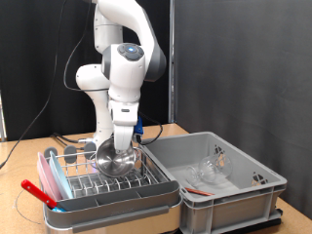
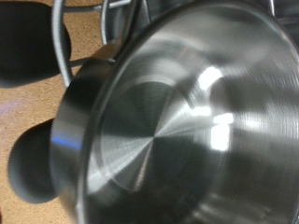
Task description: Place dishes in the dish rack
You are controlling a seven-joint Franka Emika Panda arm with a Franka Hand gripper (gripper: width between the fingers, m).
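Wooden table point(image 1: 166, 132) noted; steel bowl point(image 1: 114, 156) under open end effector point(image 1: 121, 148), tilted on dish rack point(image 1: 107, 180) directly below; slippage onto prongs judged possible.

The wooden counter point(image 1: 58, 144) carries two things side by side: the dish rack point(image 1: 107, 185) in its grey tray at lower left of the frame, and a grey plastic bin point(image 1: 219, 185) at lower right.
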